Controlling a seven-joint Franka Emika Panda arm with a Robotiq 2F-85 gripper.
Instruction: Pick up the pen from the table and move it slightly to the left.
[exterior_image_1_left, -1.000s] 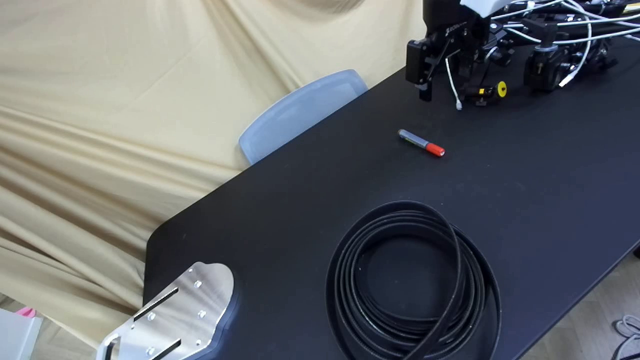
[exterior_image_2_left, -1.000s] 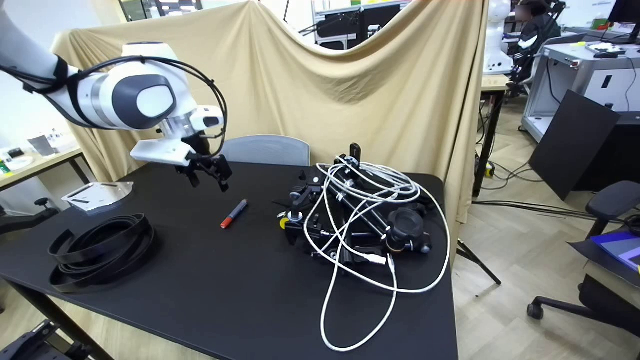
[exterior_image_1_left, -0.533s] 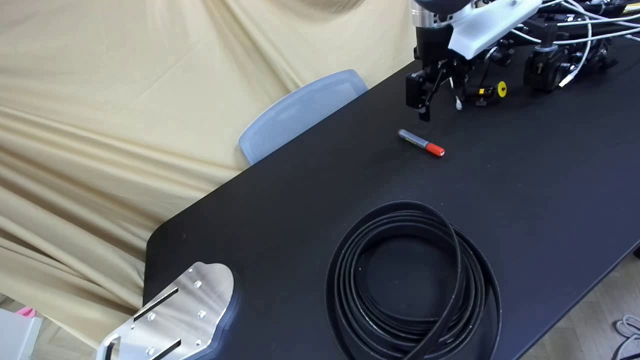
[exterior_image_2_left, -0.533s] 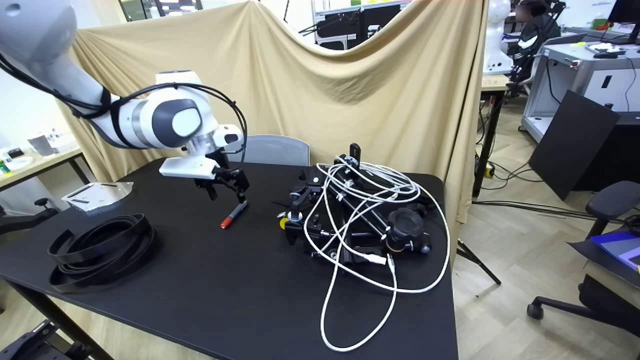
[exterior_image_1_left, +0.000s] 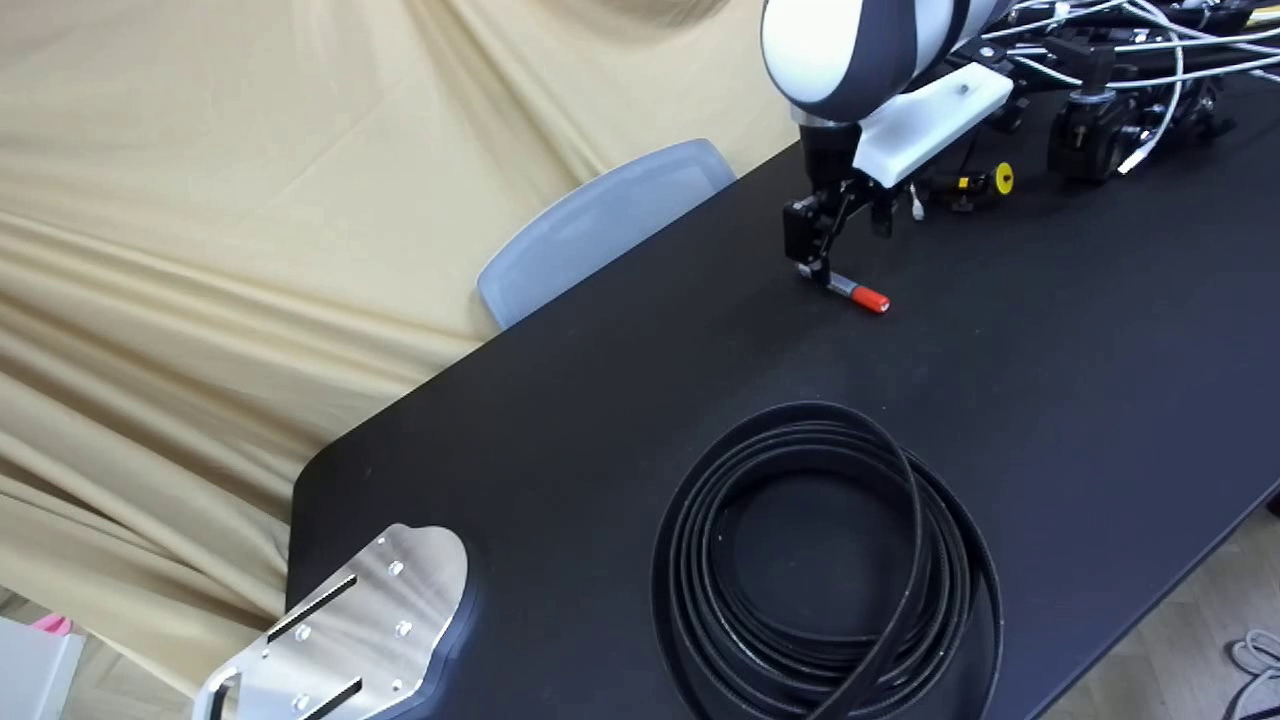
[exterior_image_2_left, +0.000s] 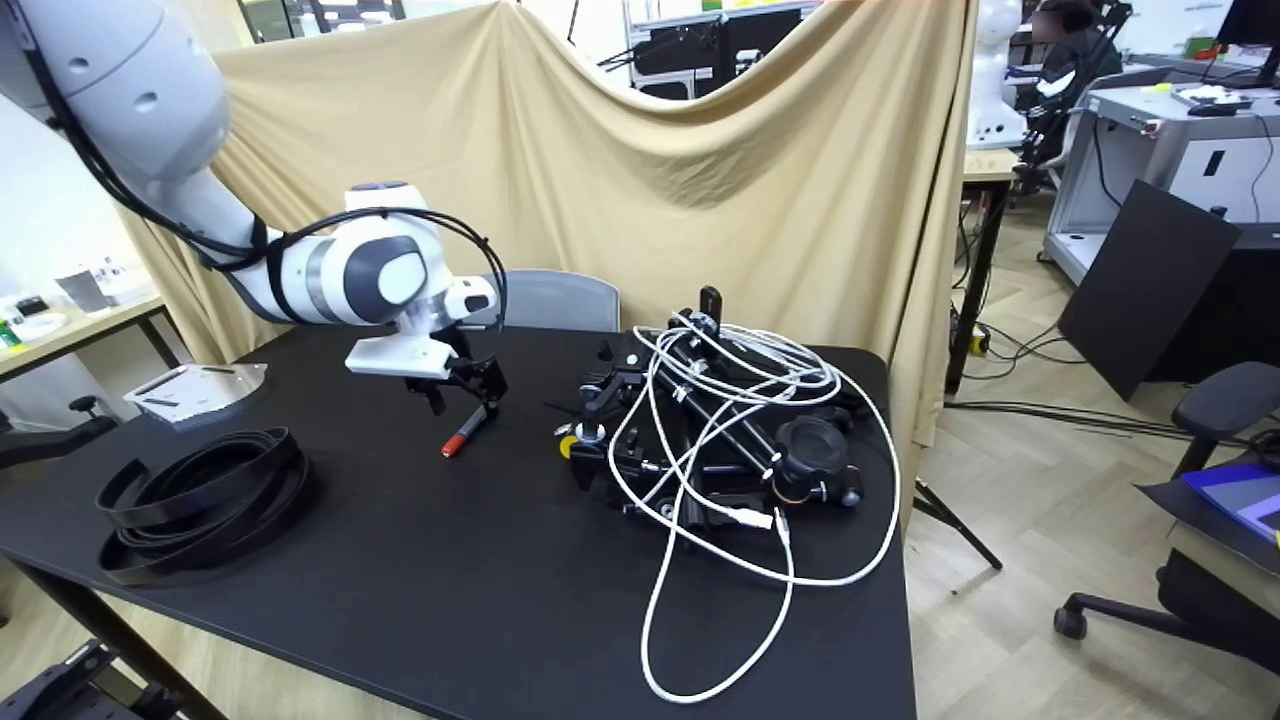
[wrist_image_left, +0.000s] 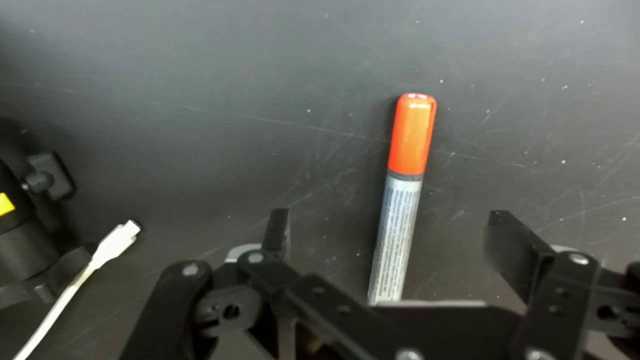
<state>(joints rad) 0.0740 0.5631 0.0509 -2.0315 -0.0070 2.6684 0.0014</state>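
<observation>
The pen, with a grey-blue barrel and red tip, lies on the black table (exterior_image_1_left: 560, 420); it shows in both exterior views (exterior_image_1_left: 858, 293) (exterior_image_2_left: 462, 434) and in the wrist view (wrist_image_left: 403, 200). My gripper (wrist_image_left: 389, 217) is open and empty in the wrist view, with the pen's barrel seen between its spread fingers and apart from both. The barrel's far end is hidden behind the gripper body there. In both exterior views the gripper (exterior_image_1_left: 850, 252) (exterior_image_2_left: 464, 406) is low over the barrel end, one finger covering part of it. The red tip points away from the gripper.
A black cable coil (exterior_image_1_left: 690, 560) lies on the table, and a metal plate (exterior_image_1_left: 400, 600) stands near its end. Black clamp gear (exterior_image_2_left: 690, 460) with white cables (exterior_image_2_left: 770, 578) lies beside the pen. A white plug (wrist_image_left: 116, 242) is near the gripper. A chair back (exterior_image_1_left: 610, 225) stands at the edge.
My arm has come down and across to the pen; the gripper is now low at its barrel end, where before it was higher and farther off. The pen has not moved.
</observation>
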